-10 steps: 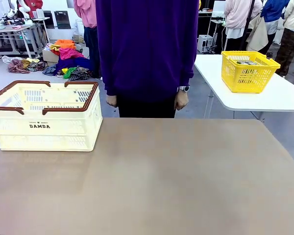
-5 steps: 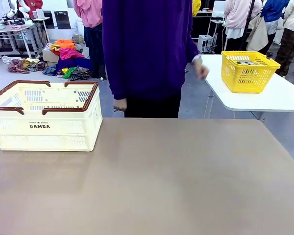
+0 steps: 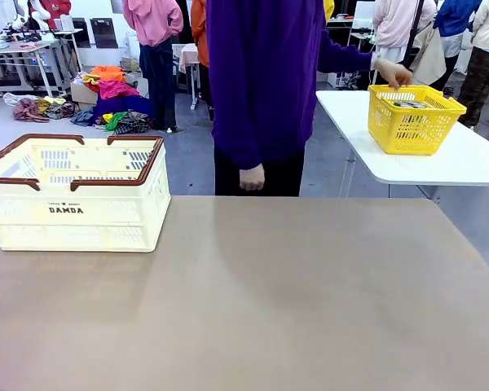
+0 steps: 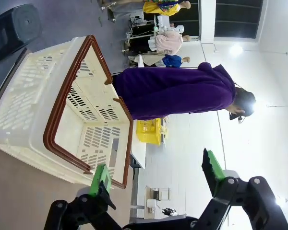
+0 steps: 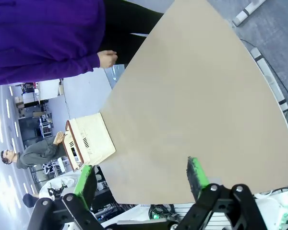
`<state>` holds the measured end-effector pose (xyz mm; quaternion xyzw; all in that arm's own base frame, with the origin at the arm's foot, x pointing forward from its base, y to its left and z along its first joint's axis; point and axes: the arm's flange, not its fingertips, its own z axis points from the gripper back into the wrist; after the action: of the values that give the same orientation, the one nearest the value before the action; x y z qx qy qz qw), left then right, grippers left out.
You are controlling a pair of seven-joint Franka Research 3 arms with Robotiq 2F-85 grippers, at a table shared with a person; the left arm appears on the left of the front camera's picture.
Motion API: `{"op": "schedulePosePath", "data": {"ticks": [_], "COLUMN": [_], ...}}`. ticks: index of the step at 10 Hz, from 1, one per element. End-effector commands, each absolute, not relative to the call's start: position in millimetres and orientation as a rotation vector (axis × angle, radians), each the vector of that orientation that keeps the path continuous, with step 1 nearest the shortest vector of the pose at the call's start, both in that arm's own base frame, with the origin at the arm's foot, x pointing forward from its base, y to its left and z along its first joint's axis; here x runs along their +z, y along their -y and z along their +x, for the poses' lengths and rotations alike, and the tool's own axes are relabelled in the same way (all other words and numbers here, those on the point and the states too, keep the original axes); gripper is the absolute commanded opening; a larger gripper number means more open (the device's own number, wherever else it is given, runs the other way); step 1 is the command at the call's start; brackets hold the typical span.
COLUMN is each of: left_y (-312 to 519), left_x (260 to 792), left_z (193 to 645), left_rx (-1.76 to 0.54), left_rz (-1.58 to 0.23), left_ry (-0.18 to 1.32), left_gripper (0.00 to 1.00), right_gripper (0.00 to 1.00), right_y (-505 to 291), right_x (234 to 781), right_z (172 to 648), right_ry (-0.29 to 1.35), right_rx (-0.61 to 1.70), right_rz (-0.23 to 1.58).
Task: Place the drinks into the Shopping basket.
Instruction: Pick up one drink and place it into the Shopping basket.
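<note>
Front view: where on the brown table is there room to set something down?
The table is bare right of and nearer than the Shopping basket, up to the person at the far edge. Only the table's far-left corner is crowded.

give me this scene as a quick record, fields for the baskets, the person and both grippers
shopping basket: cream, upright on the left far part of the table
yellow basket: on the white side table, contents too small to tell
person: at the far side, one hand on the yellow basket's rim, other hand hanging
left gripper: open, holding nothing, facing the shopping basket
right gripper: open, holding nothing, above the table
</note>
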<state>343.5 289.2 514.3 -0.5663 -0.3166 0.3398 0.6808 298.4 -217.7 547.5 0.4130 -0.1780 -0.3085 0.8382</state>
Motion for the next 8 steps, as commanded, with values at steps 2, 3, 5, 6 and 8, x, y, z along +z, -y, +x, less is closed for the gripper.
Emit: {"op": "schedulePosePath", "data": {"ticks": [2,3,5,6,8], "left_y": [-290.7,-290.7,-290.7,-290.7,-290.7], "left_x": [516.9,516.9,516.9,516.9,516.9], "left_z": [342.5,342.5,342.5,342.5,342.5], "left_rx": [0.761,0.761,0.761,0.761,0.761], "left_rz": [-1.274,-1.274,-1.274,-1.274,-1.274], "left_ry": [0.691,0.691,0.691,0.691,0.691], "left_gripper": [1.00,1.00,1.00,1.00,1.00], "right_gripper": [1.00,1.00,1.00,1.00,1.00], "right_y": [220.6,220.6,220.6,220.6,220.6], "right_x": [549.3,549.3,549.3,549.3,549.3], "right_z": [299.0,299.0,299.0,299.0,299.0], "right_ry": [0.373,0.373,0.373,0.373,0.373], "right_rx": [-0.642,-0.642,-0.642,-0.642,-0.642], "right_rz": [0.880,0.880,0.880,0.880,0.880]}}
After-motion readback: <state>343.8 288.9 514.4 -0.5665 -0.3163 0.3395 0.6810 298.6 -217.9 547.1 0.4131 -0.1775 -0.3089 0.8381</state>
